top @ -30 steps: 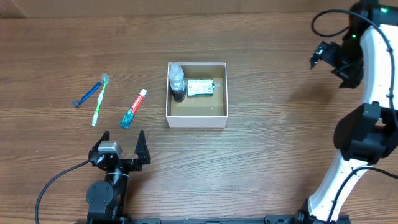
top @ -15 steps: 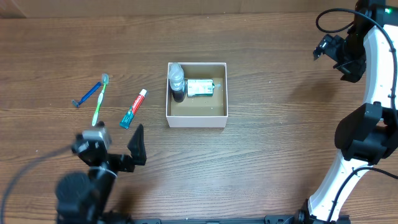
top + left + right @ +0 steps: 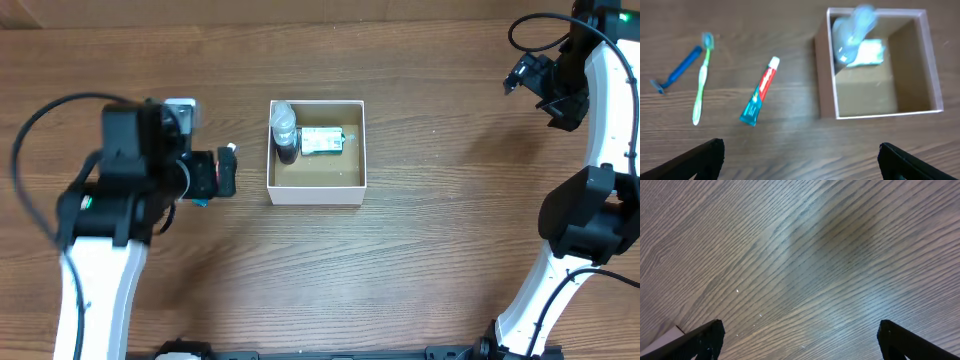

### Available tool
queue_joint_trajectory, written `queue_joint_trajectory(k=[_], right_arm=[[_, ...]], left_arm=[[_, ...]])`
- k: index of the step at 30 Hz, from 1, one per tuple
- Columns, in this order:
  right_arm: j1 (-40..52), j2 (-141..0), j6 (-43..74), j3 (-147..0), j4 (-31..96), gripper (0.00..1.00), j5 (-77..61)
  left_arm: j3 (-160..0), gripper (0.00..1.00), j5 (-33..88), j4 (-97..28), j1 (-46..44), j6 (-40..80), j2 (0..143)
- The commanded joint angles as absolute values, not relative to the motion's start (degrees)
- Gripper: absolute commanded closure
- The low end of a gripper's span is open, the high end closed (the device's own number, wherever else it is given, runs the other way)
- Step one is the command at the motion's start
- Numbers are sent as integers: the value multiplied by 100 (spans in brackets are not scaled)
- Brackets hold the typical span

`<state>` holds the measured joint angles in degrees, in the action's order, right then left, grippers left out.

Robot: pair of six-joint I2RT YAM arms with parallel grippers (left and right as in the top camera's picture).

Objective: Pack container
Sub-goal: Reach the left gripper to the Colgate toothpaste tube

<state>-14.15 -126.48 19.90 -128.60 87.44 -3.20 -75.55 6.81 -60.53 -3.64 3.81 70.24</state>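
The container (image 3: 316, 194), a square white-walled box with a brown floor, sits mid-table and holds a clear bottle (image 3: 285, 127) and a white-green packet (image 3: 322, 141). It also shows in the left wrist view (image 3: 825, 75), with the bottle (image 3: 852, 30) blurred. My left gripper (image 3: 212, 177) hangs wide open and empty above the table left of the box; its fingers (image 3: 800, 152) frame bare wood. A red-green toothpaste tube (image 3: 760, 92), a green toothbrush (image 3: 702, 82) and a blue razor (image 3: 677, 70) lie left of the box. My right gripper (image 3: 533, 80) is open and empty (image 3: 800, 335) at the far right.
In the overhead view my left arm covers the toothbrush and razor; only the toothpaste tube's ends show. The right wrist view shows wood grain and a small white corner (image 3: 667, 336) at lower left. The right arm's white links (image 3: 600, 150) run along the right edge.
My left arm has risen from the table's front edge and swung back over the items left of the box. My right gripper has shifted slightly toward the far edge.
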Motion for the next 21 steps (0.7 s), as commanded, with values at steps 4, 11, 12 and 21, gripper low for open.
queue_joint_trajectory(k=[4, 11, 12, 21], right_arm=[[-1400, -12418, 2040, -12982, 8722, 0, -351], [-1400, -12418, 2043, -12982, 8722, 0, -351], [-1400, -12418, 2043, -12982, 8722, 0, -351], [-1400, -12418, 2040, -12982, 8722, 0, -351]], left_arm=[[-7697, 0, 364, -5708, -333, -34, 7922], [-7697, 0, 357, -5074, -333, -845, 8818], [-7697, 0, 357, -5048, -333, -1002, 8978], [-7697, 0, 366, -4930, -333, -1295, 10602]])
